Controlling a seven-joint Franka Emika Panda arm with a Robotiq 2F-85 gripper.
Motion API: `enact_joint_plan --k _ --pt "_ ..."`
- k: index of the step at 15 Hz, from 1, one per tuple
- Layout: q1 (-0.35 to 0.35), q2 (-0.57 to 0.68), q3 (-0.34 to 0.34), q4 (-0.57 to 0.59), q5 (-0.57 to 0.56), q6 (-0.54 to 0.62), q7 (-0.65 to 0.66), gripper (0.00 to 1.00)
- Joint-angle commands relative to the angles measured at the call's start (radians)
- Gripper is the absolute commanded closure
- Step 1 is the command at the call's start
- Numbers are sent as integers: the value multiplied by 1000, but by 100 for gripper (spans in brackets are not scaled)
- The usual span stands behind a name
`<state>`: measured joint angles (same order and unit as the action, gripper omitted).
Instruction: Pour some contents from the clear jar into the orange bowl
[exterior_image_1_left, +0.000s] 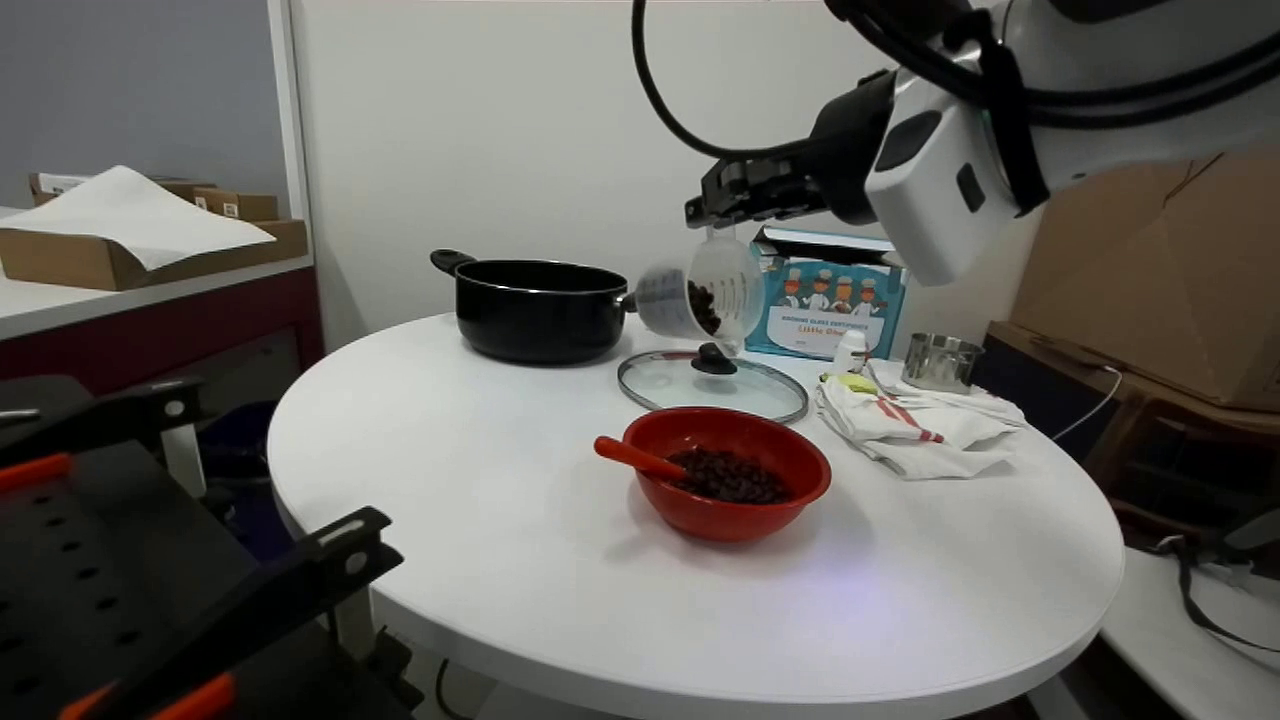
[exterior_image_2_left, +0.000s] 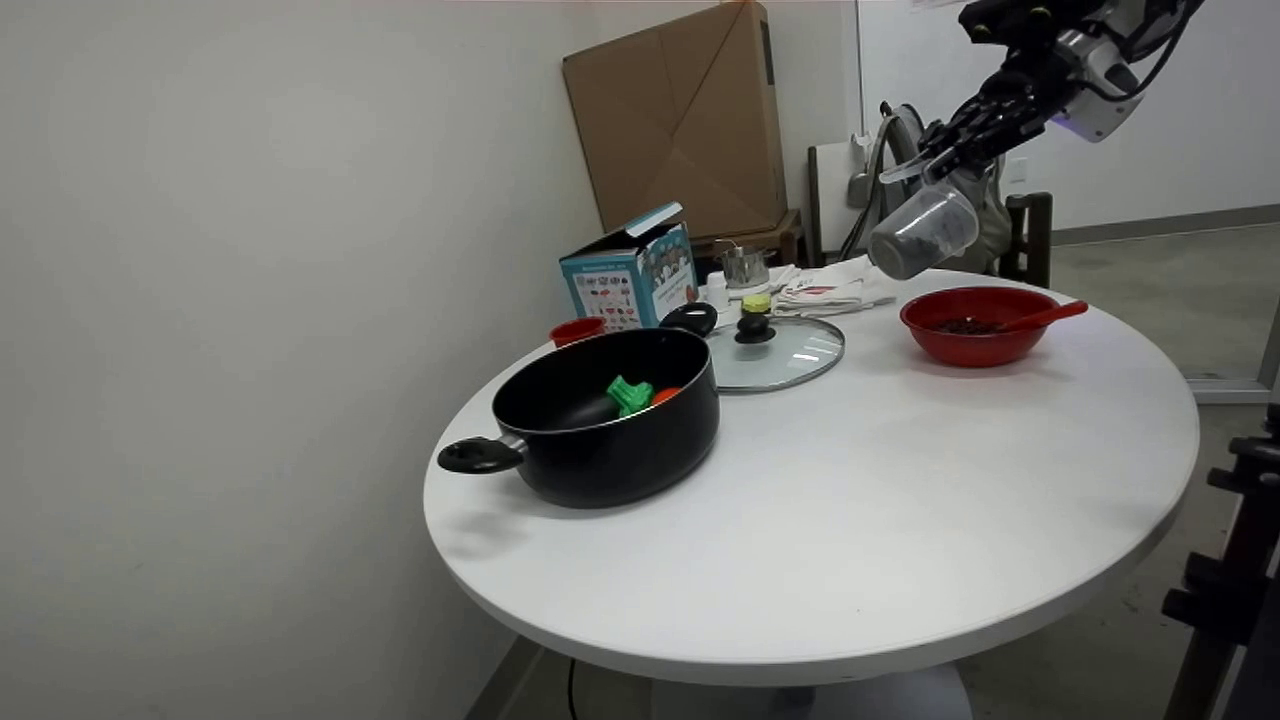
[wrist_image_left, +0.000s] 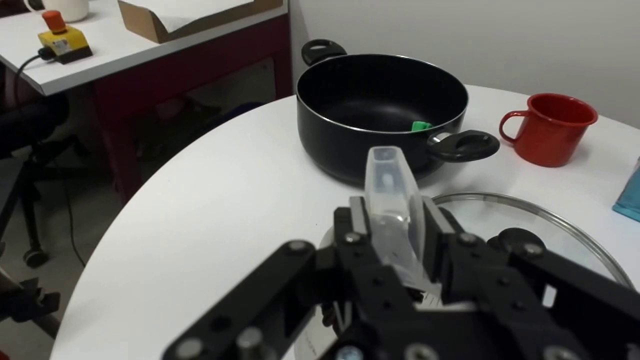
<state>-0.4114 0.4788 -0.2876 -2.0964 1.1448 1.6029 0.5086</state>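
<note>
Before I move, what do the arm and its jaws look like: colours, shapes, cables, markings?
The arm is mainly white, with smooth rounded casing, dark insets and a black strap across it. A black cable arches near the jaws; others run along the arm. The jaws are black, slim angular links with silvery screw heads; their inner pads look grey. I can read no markings.

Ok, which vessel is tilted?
The clear cylindrical plastic jar, held aloft by the black gripper; the round black pot, shallow red-orange bowl and red handled mug stand upright.
</note>
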Motion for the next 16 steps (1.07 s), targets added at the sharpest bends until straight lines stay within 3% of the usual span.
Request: enact_joint_plan --k 1,8,16 --pt "-26 78 -13 85 62 -118 -5 92" --pt "-59 181 -20 147 136 -245 13 92" --pt "-67 295 -33 197 133 -346 63 92"
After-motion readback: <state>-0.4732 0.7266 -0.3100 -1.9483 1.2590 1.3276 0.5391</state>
